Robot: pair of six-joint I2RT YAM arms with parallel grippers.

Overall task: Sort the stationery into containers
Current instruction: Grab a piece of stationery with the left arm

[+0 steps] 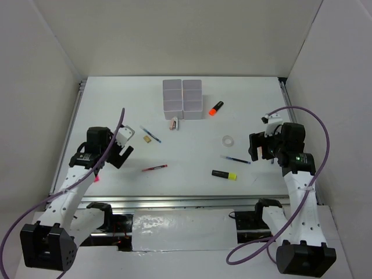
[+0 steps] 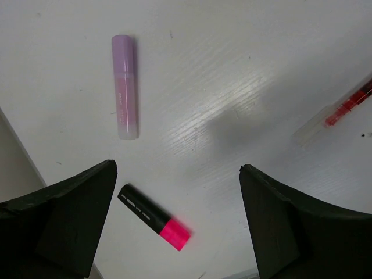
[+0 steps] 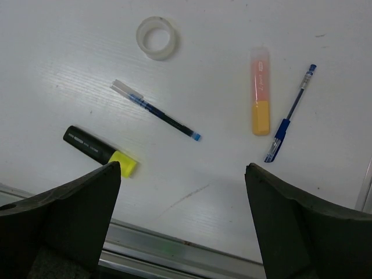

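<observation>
Six white square bins, joined as a two-by-three block of containers, stand at the far middle of the counter. Just right of them lies an orange-and-black highlighter, and at their near edge a stubby pink-and-white item. Nearer and to the left are a thin blue pen with a tan eraser just beside it, and a red pen with a clear end. On the right half lie a clear tape ring, a second blue pen and a yellow-and-black highlighter, each apart from the others.

The left hand hangs over the left side, jaws wide and holding nothing. Its wrist view shows a lilac-capped pink marker and a pink-and-black highlighter on the counter beneath. The right hand hovers near the right edge, also spread wide and empty. Its wrist view adds an orange-and-pink marker and a blue clip pen lying side by side.
</observation>
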